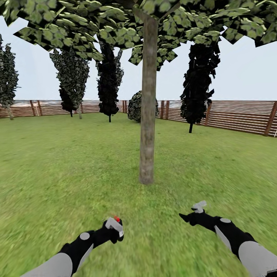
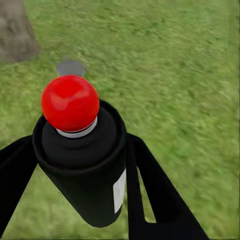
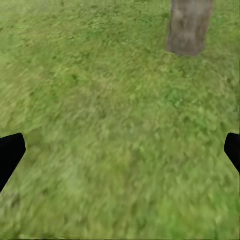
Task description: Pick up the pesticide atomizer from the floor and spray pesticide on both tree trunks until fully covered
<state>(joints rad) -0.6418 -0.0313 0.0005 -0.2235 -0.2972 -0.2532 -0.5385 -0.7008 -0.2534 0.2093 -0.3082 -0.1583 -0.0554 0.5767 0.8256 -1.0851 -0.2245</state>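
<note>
The pesticide atomizer (image 1: 114, 225) is a dark bottle (image 2: 80, 165) with a white label and a red ball on its pale head. My left gripper (image 1: 113, 231) is shut on it, low over the lawn, with a black finger on each side of the body (image 2: 80, 145). One tree stands straight ahead, its grey-brown trunk (image 1: 148, 115) rising bare into a blocky green canopy (image 1: 96, 27). The trunk's base also appears in the left wrist view (image 2: 17, 35) and the right wrist view (image 3: 189, 25). My right gripper (image 1: 188, 217) hovers open over grass, fingers wide apart (image 3: 121, 150), holding nothing.
Green lawn (image 1: 57, 161) spreads all around. A brown slatted fence (image 1: 238, 115) rings the back. Dark columnar trees (image 1: 198, 84) (image 1: 109, 80) and a round shrub (image 1: 135, 107) stand near it. A small grey round patch (image 2: 70, 67) shows just beyond the atomizer's red ball.
</note>
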